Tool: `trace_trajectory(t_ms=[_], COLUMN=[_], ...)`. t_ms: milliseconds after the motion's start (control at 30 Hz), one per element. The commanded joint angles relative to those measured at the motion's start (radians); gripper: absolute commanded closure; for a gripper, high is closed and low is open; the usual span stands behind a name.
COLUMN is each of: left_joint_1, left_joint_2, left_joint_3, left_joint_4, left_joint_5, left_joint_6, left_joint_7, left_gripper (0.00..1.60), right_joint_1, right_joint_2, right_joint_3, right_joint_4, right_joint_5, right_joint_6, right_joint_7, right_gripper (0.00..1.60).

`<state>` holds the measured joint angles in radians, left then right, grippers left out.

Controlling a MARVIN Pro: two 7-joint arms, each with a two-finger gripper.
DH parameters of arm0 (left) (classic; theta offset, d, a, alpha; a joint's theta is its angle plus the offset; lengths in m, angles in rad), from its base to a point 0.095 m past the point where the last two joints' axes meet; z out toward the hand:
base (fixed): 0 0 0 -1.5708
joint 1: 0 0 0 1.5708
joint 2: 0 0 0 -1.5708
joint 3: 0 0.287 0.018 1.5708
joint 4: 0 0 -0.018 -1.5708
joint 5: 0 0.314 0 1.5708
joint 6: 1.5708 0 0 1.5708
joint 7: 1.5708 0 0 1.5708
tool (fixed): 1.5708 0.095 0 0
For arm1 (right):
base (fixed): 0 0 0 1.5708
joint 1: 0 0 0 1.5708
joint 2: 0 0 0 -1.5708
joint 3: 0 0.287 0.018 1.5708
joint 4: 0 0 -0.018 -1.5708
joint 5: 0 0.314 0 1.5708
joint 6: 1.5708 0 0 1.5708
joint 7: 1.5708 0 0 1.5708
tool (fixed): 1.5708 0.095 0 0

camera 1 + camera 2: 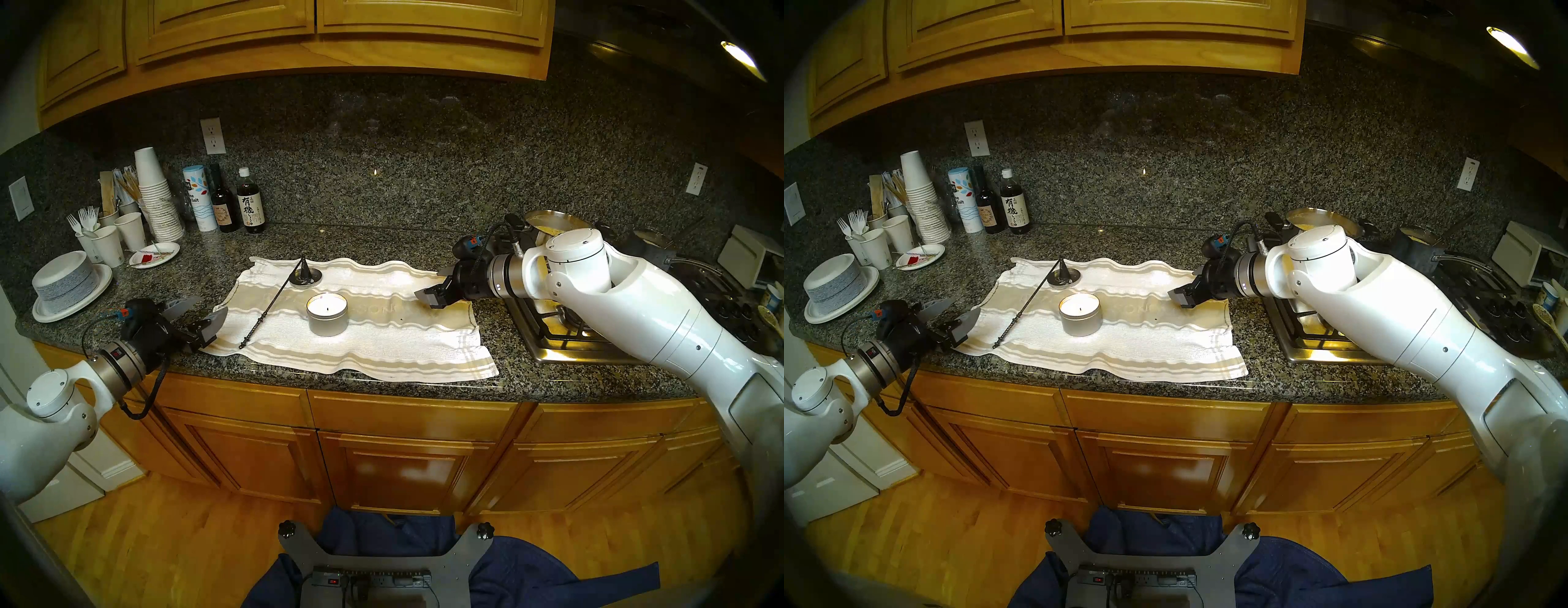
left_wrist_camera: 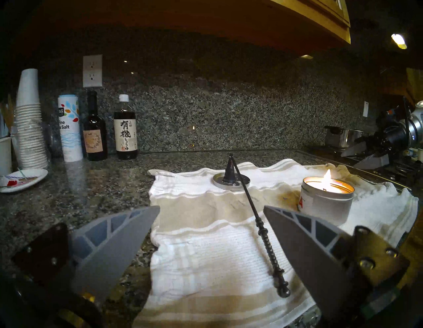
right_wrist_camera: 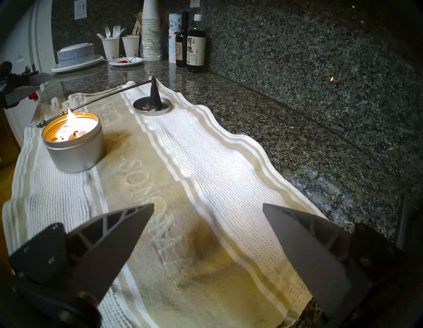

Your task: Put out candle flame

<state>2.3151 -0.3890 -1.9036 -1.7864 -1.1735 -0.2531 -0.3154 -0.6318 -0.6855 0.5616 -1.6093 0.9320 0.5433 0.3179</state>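
Observation:
The candle (image 1: 327, 316) is a short silver tin with white wax, standing on a white and beige striped towel (image 1: 382, 339) mid-counter. Its flame (image 2: 327, 176) burns on the wick and also shows in the right wrist view (image 3: 69, 116). A black cone snuffer (image 1: 304, 269) stands on a flat silver dish (image 1: 316, 278) behind the candle, its long rod handle (image 1: 271, 303) slanting toward the left front. My left gripper (image 1: 212, 305) is open and empty at the towel's left edge, near the handle's end (image 2: 281, 288). My right gripper (image 1: 428, 283) is open and empty above the towel's right end.
Stacked paper cups (image 1: 155, 199), a salt canister (image 1: 199, 197) and two dark bottles (image 1: 250, 201) stand at the back left. Stacked plates (image 1: 68, 284) sit at the far left. A gas stove (image 1: 551, 327) with a pan (image 1: 551, 223) lies right of the towel.

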Motion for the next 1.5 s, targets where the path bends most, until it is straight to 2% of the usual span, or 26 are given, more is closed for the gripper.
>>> trace_trajectory(t_ms=[0,500,533,633,900,1000,1067,1233,1267,1467], left_joint_1=[-0.094,-0.147,-0.146,-0.161,-0.267,-0.278,-0.309,-0.334,-0.36,-0.393], left_joint_2=[0.044,0.058,0.062,0.075,0.151,0.171,0.174,0.192,0.187,0.192], left_joint_3=[-0.015,0.047,0.042,0.047,0.182,0.201,0.228,0.252,0.272,0.307], left_joint_4=[-0.012,0.007,0.006,-0.002,-0.009,-0.021,-0.024,-0.043,-0.042,-0.051], left_joint_5=[-0.013,-0.02,-0.001,-0.018,-0.073,-0.081,-0.083,-0.103,-0.104,-0.109], left_joint_6=[-0.029,-0.063,-0.073,-0.058,0.0,0.018,0.036,0.076,0.086,0.124], left_joint_7=[0.015,0.028,0.03,0.032,0.065,0.078,0.084,0.089,0.091,0.102], left_gripper=[0.0,0.0,0.0,0.0,0.0,0.0,0.0,0.0,0.0,0.0], right_joint_1=[0.033,0.035,0.035,0.035,0.035,0.035,0.035,0.035,0.035,0.035], right_joint_2=[-0.001,0.0,0.0,0.0,0.001,0.001,0.001,0.001,0.001,0.001], right_joint_3=[0.026,0.024,0.024,0.024,0.023,0.022,0.022,0.021,0.021,0.02], right_joint_4=[-0.006,-0.006,-0.006,-0.006,-0.007,-0.007,-0.007,-0.007,-0.007,-0.007], right_joint_5=[0.001,0.003,0.003,0.003,0.004,0.005,0.005,0.006,0.006,0.007], right_joint_6=[-0.008,-0.009,-0.009,-0.009,-0.009,-0.009,-0.009,-0.009,-0.009,-0.009], right_joint_7=[-0.001,-0.002,-0.002,-0.002,-0.004,-0.004,-0.005,-0.006,-0.006,-0.007], right_gripper=[0.0,0.0,0.0,0.0,0.0,0.0,0.0,0.0,0.0,0.0])
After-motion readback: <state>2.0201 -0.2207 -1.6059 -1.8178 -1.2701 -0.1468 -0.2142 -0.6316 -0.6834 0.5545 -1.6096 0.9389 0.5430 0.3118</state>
